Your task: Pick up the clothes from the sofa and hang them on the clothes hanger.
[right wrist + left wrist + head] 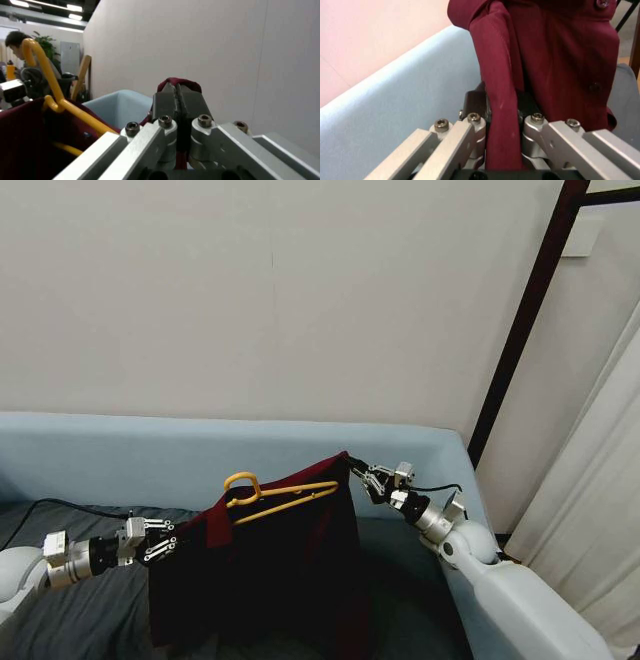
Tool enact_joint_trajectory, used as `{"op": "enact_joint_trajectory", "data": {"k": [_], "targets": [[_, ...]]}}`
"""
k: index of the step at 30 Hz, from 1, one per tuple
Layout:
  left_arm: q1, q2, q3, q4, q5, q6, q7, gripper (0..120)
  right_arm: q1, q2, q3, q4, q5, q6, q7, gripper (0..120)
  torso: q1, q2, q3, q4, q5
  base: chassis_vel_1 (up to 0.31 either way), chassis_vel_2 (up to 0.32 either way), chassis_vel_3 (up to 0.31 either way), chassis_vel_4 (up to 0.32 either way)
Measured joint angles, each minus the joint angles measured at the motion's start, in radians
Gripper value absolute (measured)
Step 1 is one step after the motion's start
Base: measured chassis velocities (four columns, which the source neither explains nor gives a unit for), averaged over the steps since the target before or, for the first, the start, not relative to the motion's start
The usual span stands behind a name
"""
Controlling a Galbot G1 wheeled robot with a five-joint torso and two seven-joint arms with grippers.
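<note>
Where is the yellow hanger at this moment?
In the head view, the yellow hanger lies at the top of the dark red shirt, above the sofa, between the left tool and the right tool that grip the shirt.

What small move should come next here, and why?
Probably open the right gripper to release the shirt: the left gripper and right gripper each pinch a shoulder of the maroon shirt, the yellow hanger already sits inside it, and its hem hangs low over the sofa.
</note>
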Motion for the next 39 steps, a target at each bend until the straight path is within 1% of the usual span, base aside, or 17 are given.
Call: {"op": "enact_joint_trajectory", "data": {"k": [15, 24, 33, 36, 39], "targets": [[-0.016, -0.027, 0.014, 0.026, -0.002, -0.015, -0.009, 8, 0.027, -0.033, 0.020, -0.024, 0.003, -0.001, 0.033, 0, 0.000, 0.000, 0.000, 0.0000, -0.0001, 0.000, 0.000, 0.000, 0.000], [-0.027, -0.026, 0.021, 0.031, -0.008, -0.016, -0.015, 8, 0.030, -0.050, 0.022, -0.001, -0.025, -0.001, 0.007, 0, 0.000, 0.000, 0.000, 0.0000, -0.0001, 0.000, 0.000, 0.000, 0.000], [-0.037, -0.030, 0.027, 0.041, -0.025, -0.017, -0.041, 8, 0.000, -0.065, 0.055, 0.026, -0.079, 0.009, -0.069, 0, 0.000, 0.000, 0.000, -0.0001, 0.0000, 0.000, 0.000, 0.000, 0.000], [-0.039, -0.030, 0.030, 0.043, -0.025, -0.018, -0.041, 8, -0.004, -0.067, 0.058, 0.036, -0.067, 0.011, -0.067, 0, 0.000, 0.000, 0.000, -0.0001, 0.0000, 0.000, 0.000, 0.000, 0.000], [-0.037, -0.032, 0.036, 0.041, -0.016, -0.018, -0.042, 8, -0.006, -0.067, 0.047, 0.056, -0.020, 0.015, -0.047, 0, 0.000, 0.000, 0.000, -0.0001, 0.0000, 0.000, 0.000, 0.000, 0.000]]}}
